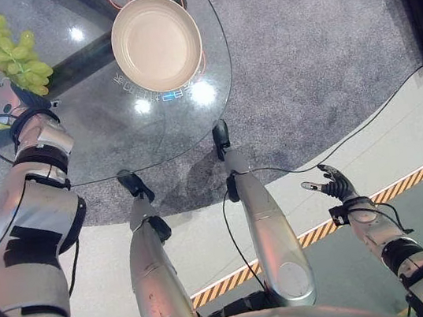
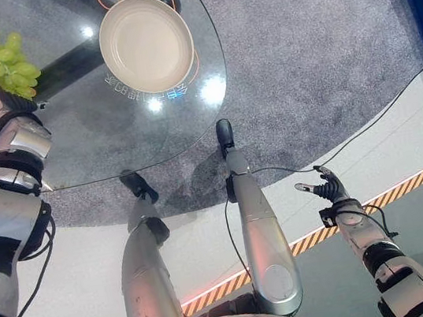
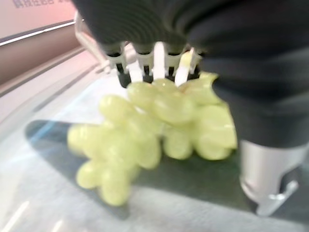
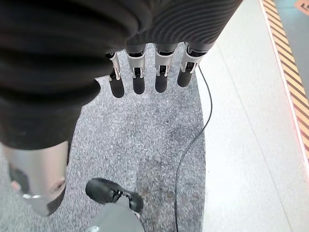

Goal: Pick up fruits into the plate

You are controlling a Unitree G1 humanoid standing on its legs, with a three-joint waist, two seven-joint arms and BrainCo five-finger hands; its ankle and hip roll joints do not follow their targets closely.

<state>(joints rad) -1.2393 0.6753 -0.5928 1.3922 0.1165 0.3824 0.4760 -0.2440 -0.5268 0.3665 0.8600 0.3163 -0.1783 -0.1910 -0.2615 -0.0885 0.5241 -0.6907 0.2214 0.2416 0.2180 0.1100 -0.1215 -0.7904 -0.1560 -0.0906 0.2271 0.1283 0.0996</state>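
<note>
A bunch of green grapes lies at the far left of the round glass table. My left hand sits at the bunch's near end. In the left wrist view its fingers are spread open over the grapes, while the thumb stands beside them. An empty cream plate rests on the glass, to the right of the grapes and apart from them. My right hand hangs open low at the right, off the table and above the floor, holding nothing, with its fingers straight.
The glass top's curved edge runs between the plate and me. Beneath it lies grey carpet. A black-and-orange striped line crosses the floor at the right. A dark cabinet stands at the far right.
</note>
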